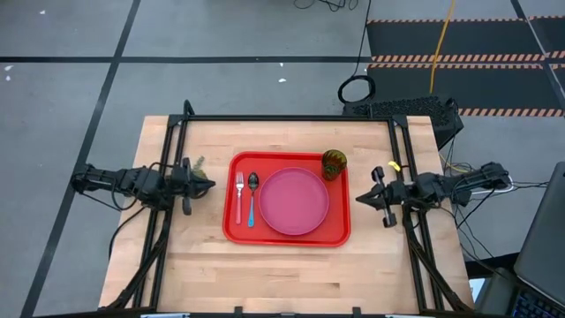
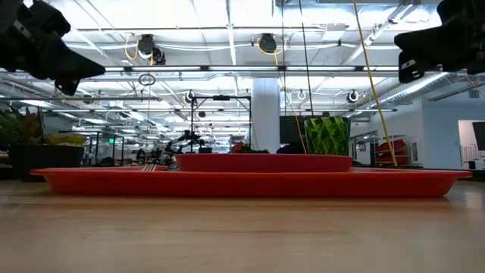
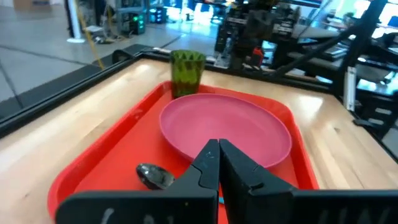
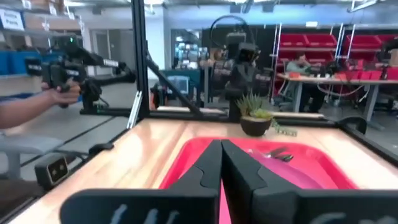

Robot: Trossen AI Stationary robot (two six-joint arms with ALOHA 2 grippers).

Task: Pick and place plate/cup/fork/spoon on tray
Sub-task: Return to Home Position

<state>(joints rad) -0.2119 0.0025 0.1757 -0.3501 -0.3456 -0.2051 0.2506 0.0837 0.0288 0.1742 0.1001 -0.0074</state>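
Observation:
The red tray [image 1: 231,231] lies in the middle of the table. On it lie the pink plate [image 1: 293,201], the fork [image 1: 238,196] with its pink-red handle, and the spoon [image 1: 252,199] with its light blue handle. The dark green cup [image 1: 334,163] stands at the tray's far right corner. My left gripper [image 1: 210,185] hovers left of the tray, shut and empty. My right gripper [image 1: 359,198] hovers right of the tray, shut and empty. The left wrist view shows the plate [image 3: 224,127], the cup [image 3: 187,73] and the spoon's bowl [image 3: 155,176].
A small potted plant [image 4: 255,117] stands on the table's left side near my left arm. Black frame rails [image 1: 282,118] run along the table's far edge and both sides. A person holding a device [image 4: 59,78] shows in the room beyond the table.

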